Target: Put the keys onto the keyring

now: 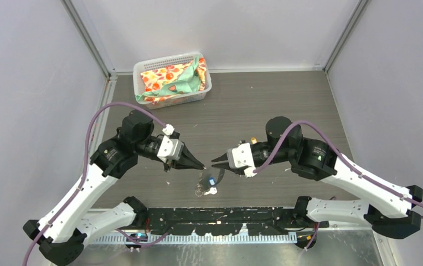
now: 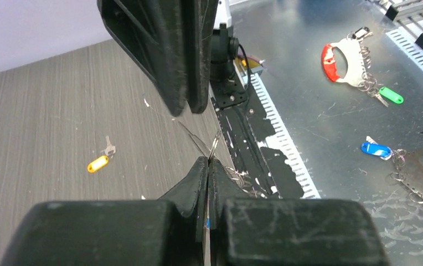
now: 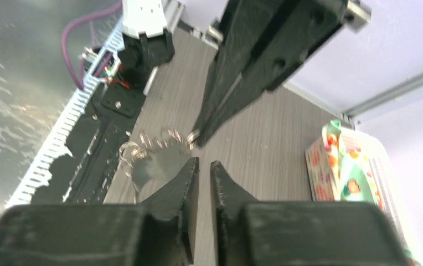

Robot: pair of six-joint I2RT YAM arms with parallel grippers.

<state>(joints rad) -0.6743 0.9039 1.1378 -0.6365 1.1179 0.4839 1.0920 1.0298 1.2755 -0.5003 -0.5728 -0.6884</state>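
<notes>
You have a grey wood-grain worktop mid-frame, pale lilac walls on three sides, and aluminium posts in the upper corners.

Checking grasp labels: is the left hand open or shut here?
The left hand is shut on a thin wire ring: in its wrist view the fingers meet without a gap, the ring poking out between their tips.

Lab test cell — plain panels, aluminium framing.
</notes>
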